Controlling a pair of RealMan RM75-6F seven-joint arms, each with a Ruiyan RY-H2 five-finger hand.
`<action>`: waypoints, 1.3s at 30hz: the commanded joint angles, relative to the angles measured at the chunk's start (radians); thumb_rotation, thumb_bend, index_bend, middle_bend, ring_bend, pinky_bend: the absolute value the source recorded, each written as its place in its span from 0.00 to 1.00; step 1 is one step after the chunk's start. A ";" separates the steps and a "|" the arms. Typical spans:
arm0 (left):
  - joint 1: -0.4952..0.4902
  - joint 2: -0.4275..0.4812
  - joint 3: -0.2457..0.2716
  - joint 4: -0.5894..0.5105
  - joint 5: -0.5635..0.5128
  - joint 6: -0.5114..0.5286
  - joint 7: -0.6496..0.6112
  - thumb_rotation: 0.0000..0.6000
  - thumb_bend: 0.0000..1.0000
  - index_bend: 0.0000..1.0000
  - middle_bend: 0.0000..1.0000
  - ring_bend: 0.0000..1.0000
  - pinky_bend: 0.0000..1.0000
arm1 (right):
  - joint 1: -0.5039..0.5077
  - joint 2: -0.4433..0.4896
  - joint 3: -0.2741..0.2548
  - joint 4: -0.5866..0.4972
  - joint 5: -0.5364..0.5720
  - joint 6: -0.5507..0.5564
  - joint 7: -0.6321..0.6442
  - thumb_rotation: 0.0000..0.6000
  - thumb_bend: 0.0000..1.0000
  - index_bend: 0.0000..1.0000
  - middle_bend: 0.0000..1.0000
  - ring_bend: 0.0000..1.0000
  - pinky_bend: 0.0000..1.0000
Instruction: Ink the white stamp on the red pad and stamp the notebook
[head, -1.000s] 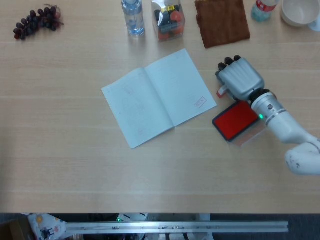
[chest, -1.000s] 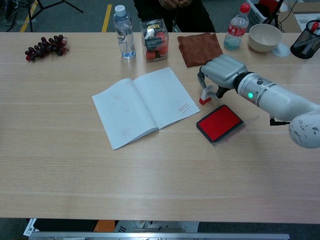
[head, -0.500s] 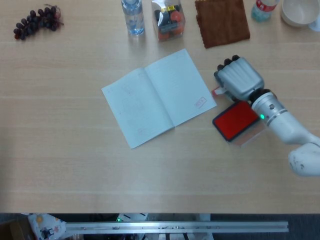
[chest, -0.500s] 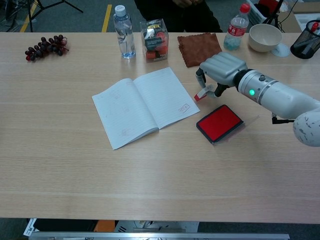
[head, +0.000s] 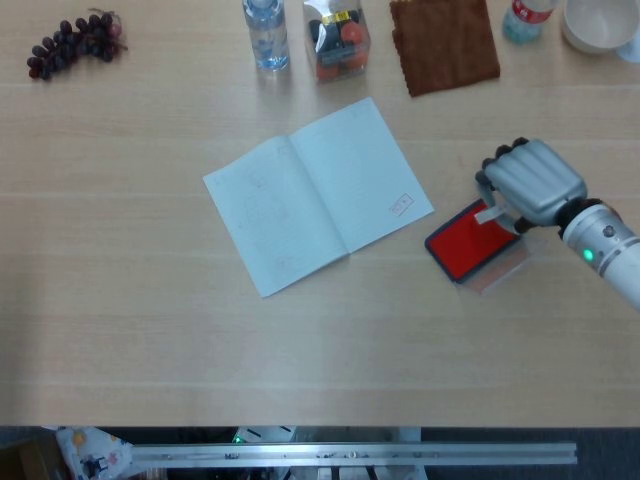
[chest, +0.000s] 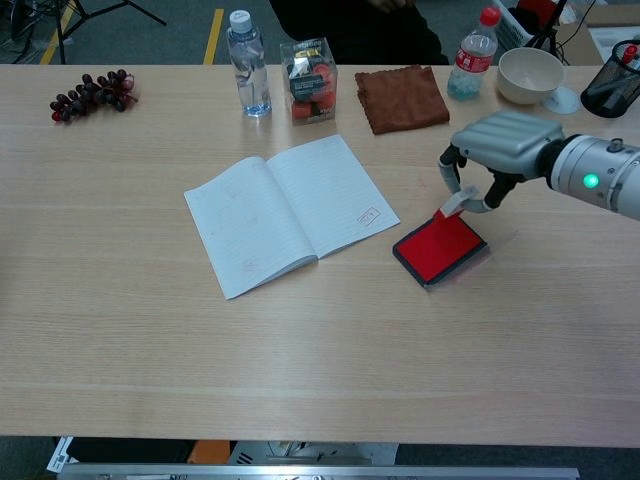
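Observation:
The open notebook (head: 318, 193) (chest: 290, 212) lies mid-table, with a small red stamp mark (head: 400, 205) near the right page's lower corner. To its right sits the red ink pad (head: 468, 241) (chest: 438, 247). My right hand (head: 530, 180) (chest: 497, 140) hovers over the pad's far right corner. It pinches the white stamp (head: 490, 213) (chest: 452, 203), which is tilted, its lower end at or just above the pad's edge. Whether the stamp touches the pad I cannot tell. My left hand is in neither view.
Along the far edge stand a water bottle (chest: 247, 64), a clear box of items (chest: 307, 67), a brown cloth (chest: 400, 97), a second bottle (chest: 473, 57), a white bowl (chest: 531, 74) and a black pen holder (chest: 612, 88). Grapes (chest: 90, 93) lie far left.
My right hand has carried the stamp from the table just beyond the pad's left corner, rightwards, to over the pad's far right corner. The notebook and pad have not moved.

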 joint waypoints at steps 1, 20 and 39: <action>-0.002 -0.002 0.002 -0.003 0.002 -0.004 0.004 1.00 0.31 0.27 0.20 0.18 0.22 | 0.006 0.011 -0.019 -0.014 0.033 -0.018 -0.017 1.00 0.33 0.71 0.47 0.33 0.32; 0.001 -0.006 0.009 0.010 -0.021 -0.018 -0.003 1.00 0.31 0.26 0.19 0.18 0.22 | 0.119 -0.057 -0.073 0.011 0.176 -0.038 -0.161 1.00 0.34 0.72 0.49 0.34 0.32; -0.002 -0.010 0.011 0.024 -0.025 -0.029 -0.015 1.00 0.31 0.25 0.17 0.18 0.22 | 0.143 -0.118 -0.116 0.057 0.209 0.015 -0.207 1.00 0.34 0.74 0.50 0.34 0.32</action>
